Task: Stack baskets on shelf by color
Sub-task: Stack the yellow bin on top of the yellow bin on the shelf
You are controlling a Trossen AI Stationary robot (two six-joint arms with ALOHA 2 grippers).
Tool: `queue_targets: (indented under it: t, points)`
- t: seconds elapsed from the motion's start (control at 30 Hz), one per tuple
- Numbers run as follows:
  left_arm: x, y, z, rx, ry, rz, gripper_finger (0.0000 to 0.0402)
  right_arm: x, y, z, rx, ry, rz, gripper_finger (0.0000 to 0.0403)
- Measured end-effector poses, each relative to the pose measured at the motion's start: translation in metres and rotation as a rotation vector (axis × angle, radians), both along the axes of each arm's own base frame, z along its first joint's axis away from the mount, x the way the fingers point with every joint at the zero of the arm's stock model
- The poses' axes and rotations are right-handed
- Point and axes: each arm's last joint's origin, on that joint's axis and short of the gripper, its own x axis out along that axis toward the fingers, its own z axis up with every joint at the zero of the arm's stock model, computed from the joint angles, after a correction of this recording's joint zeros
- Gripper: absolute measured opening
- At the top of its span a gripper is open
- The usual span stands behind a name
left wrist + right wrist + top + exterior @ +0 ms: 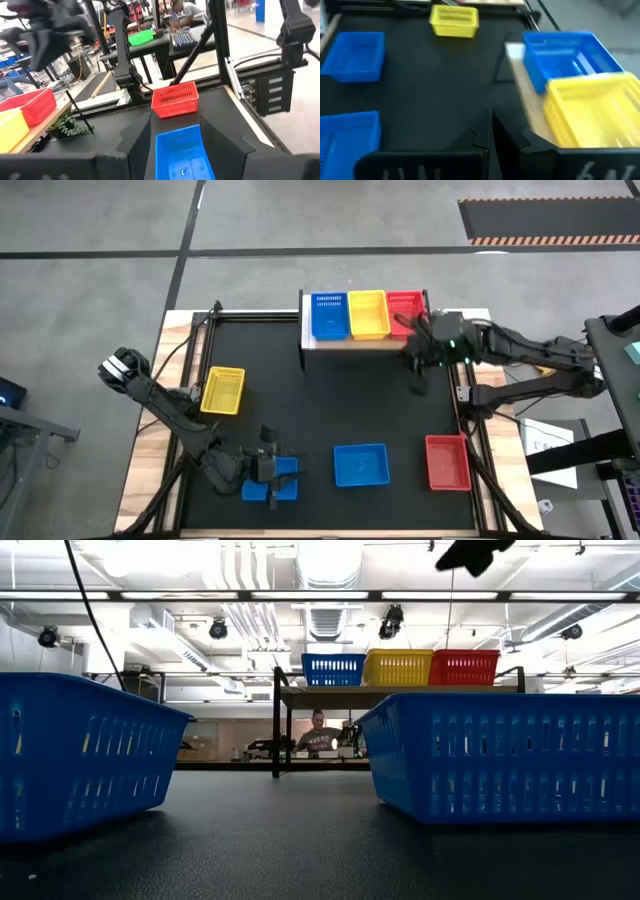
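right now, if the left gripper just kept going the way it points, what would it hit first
Probably the blue basket straight ahead of the left gripper, with the red basket farther along the same line. Depth is hard to judge, so it might pass just above the blue rim.

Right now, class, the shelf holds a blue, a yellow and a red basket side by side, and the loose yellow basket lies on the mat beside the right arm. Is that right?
One detail is wrong. The loose yellow basket lies on the mat beside the left arm, not the right; the high view shows it. The shelf does hold the blue basket, yellow basket and red basket side by side.
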Motion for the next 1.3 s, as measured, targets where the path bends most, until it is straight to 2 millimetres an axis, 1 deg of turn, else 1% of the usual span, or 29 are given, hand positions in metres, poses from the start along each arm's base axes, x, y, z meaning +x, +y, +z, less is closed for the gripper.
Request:
queue_targets:
  t: [0.17, 0.33, 0.57, 0.7, 0.87, 1.03, 1.3]
  points:
    - [-0.002, 0.001, -0.002, -0.036, -0.040, 0.000, 0.0155, 0.002, 0.029, -0.012, -0.037, -0.032, 0.082, 0.0009]
    - [-0.002, 0.003, -0.004, -0.046, -0.060, 0.002, 0.0155, 0.010, 0.044, -0.032, -0.051, -0.050, 0.154, 0.0009]
    - [0.003, 0.011, -0.007, -0.044, -0.054, 0.030, 0.0155, 0.021, 0.050, -0.059, -0.065, -0.065, 0.188, 0.0009]
    - [0.003, 0.012, -0.008, -0.036, -0.052, 0.033, 0.0155, 0.024, 0.051, -0.077, -0.050, -0.076, 0.185, 0.0009]
    - [0.003, 0.012, -0.008, -0.039, -0.048, 0.034, 0.0155, 0.028, 0.058, -0.096, -0.025, -0.095, 0.206, 0.0009]
    - [0.003, 0.012, -0.009, -0.037, -0.046, 0.036, 0.0155, 0.035, 0.062, -0.102, -0.043, -0.143, 0.233, 0.0009]
    - [0.005, 0.015, -0.009, -0.037, -0.044, 0.045, 0.0155, 0.043, 0.064, -0.101, -0.110, -0.187, 0.267, 0.0009]
